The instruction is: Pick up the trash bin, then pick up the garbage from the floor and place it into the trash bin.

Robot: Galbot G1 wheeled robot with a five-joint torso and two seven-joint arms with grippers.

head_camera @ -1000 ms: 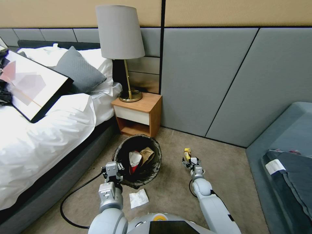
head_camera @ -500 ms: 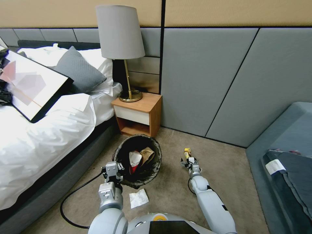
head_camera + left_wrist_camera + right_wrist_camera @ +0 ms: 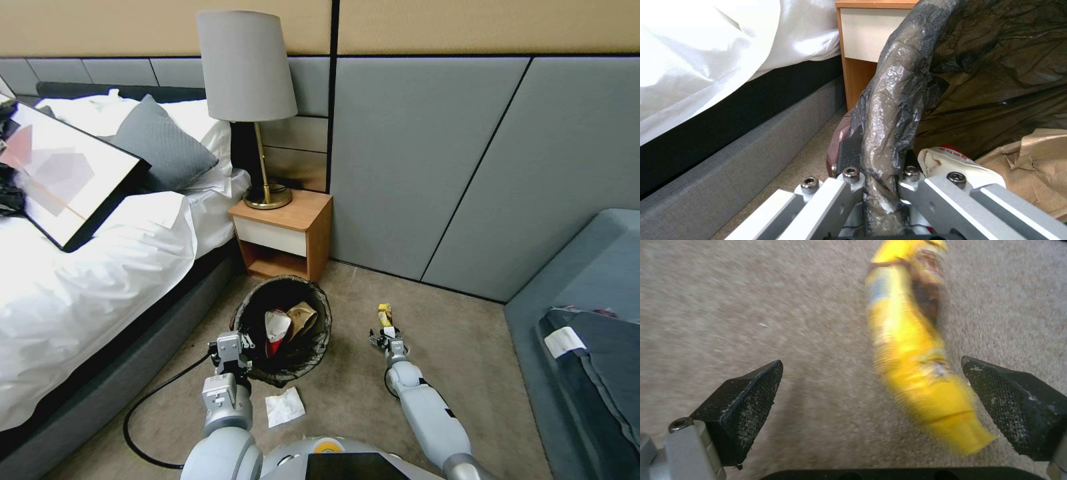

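Black-lined, the small round trash bin [image 3: 283,330] stands on your carpet by the wooden nightstand [image 3: 283,233], its rim clamped by your left gripper [image 3: 876,180]. Your right gripper [image 3: 880,406] hangs low with fingers wide, straddling the yellow wrapper [image 3: 911,363] lying right of the bin.

A yellow wrapper [image 3: 916,370] with brown marks is seen on beige carpet [image 3: 751,306]. The trash bin [image 3: 283,330] is lined in black; red-and-white and tan pieces are inside.
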